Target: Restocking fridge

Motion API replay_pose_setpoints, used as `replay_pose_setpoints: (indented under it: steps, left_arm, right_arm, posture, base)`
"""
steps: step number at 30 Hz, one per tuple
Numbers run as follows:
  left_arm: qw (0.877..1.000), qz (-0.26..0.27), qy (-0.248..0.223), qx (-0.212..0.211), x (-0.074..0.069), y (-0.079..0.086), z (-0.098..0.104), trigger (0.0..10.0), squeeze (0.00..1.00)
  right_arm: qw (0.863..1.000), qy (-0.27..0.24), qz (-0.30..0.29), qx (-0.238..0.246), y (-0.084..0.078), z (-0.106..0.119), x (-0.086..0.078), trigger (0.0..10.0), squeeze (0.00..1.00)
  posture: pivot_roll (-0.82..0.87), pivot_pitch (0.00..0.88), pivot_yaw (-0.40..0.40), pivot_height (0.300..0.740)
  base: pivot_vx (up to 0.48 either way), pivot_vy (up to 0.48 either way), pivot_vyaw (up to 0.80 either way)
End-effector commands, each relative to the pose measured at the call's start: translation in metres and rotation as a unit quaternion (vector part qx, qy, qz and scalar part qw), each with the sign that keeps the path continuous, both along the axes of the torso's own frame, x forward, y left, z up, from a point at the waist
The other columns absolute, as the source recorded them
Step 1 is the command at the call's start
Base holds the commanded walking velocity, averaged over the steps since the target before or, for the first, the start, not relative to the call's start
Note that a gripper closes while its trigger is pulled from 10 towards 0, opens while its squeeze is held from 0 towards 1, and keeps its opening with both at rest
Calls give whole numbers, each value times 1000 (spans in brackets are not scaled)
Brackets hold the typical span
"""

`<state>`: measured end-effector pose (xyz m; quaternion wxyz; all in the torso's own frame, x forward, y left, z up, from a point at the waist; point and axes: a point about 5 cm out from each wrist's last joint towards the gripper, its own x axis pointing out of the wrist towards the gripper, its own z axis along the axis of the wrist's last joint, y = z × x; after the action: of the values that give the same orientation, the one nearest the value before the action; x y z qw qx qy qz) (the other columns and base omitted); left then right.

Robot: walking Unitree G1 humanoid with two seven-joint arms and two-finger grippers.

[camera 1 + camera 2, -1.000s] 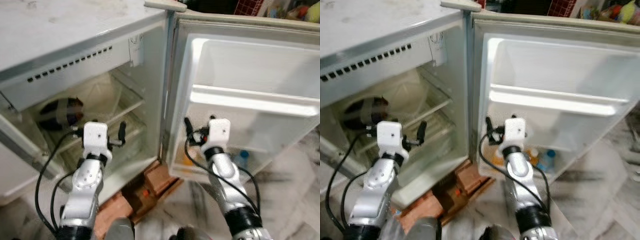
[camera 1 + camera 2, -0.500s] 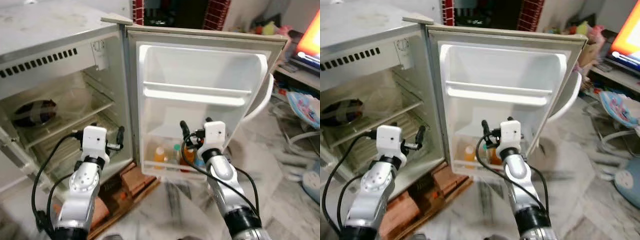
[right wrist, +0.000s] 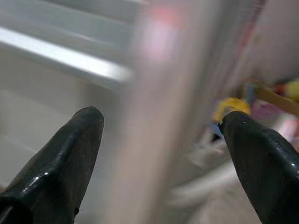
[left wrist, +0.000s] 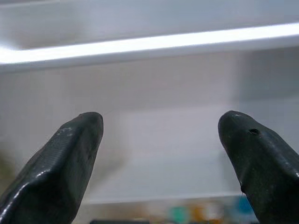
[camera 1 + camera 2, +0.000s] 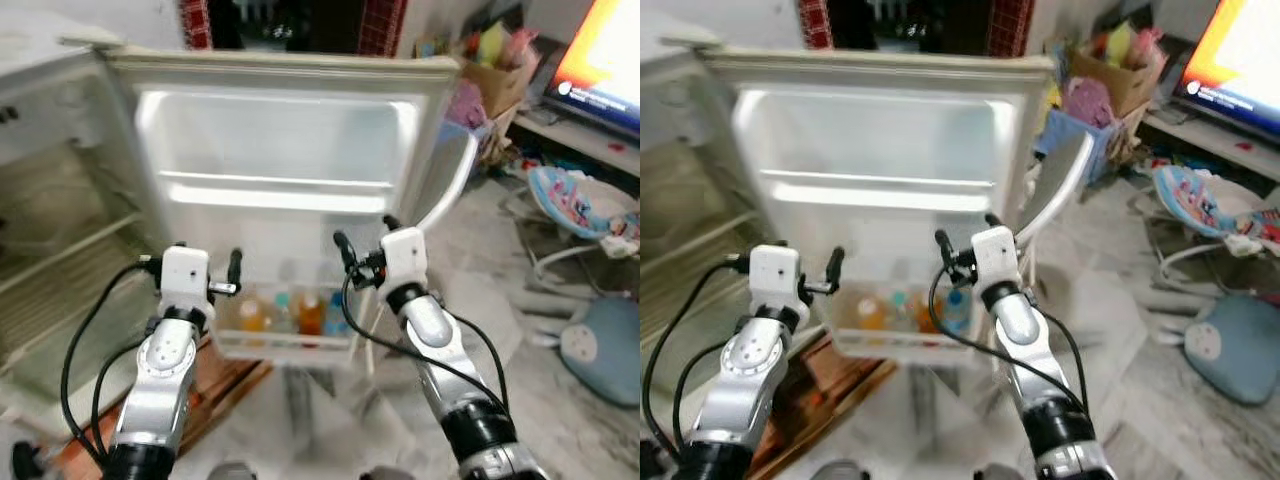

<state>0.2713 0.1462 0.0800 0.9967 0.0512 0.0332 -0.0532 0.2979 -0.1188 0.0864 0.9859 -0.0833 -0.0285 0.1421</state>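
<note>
The fridge door (image 5: 280, 140) stands wide open, facing me. Its bottom door shelf (image 5: 285, 345) holds several bottles (image 5: 308, 312), some with orange drink and one blue. The fridge body (image 5: 50, 250) with its wire shelves lies to my left. My left gripper (image 5: 192, 258) is raised in front of the door's lower left part, open, with nothing between its fingers (image 4: 70, 154). My right gripper (image 5: 365, 232) is raised before the door's lower right edge, open and holding nothing (image 3: 161, 135). The left wrist view looks at the door's white shelf rail (image 4: 149, 42).
A white chair (image 5: 450, 185) stands just behind the door's right edge. A lit TV (image 5: 600, 70) stands on a low bench to the right; a baby bouncer (image 5: 585, 200) and a blue cushion (image 5: 610, 345) lie on the marble floor. Wooden blocks (image 5: 215, 385) sit under the fridge.
The camera has swung right: the fridge body slid off to the left and the open door now sits in the centre. Both grippers stay raised and open.
</note>
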Motion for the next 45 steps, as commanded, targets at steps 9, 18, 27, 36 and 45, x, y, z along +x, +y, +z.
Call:
replay_pose_setpoints:
  steps: [9, 18, 27, 36, 45]
  left_arm:
    - [1000, 7, -8, 14, 2, 8, 2, 10000, 0]
    - [1000, 10, -5, 16, -1, 6, -1, 10000, 0]
    - [1000, 16, 7, 13, -5, 5, -5, 10000, 0]
    - [1000, 14, 18, 8, -11, 5, -9, 10000, 0]
    - [999, 29, 38, 8, -18, 10, -15, 10000, 0]
  right_arm:
    - [997, -13, 74, 34, 16, 10, -4, 10000, 0]
    - [996, -12, 79, 33, 15, 9, -3, 10000, 0]
    - [995, -16, 89, 28, 15, 9, -3, 10000, 0]
    - [989, -3, 148, 24, 20, 6, -7, 10000, 0]
    - [989, -20, 146, -15, 3, 12, 7, 10000, 0]
  posture:
    - [118, 0, -19, 740]
    - [120, 0, -21, 740]
    - [125, 0, -20, 740]
    - [129, 0, -18, 740]
    - [131, 0, -16, 740]
  base:
    - [312, -361, 267]
    - [274, -391, 800]
    - [54, -435, 800]
    - [0, -143, 750]
    - [0, 0, 524]
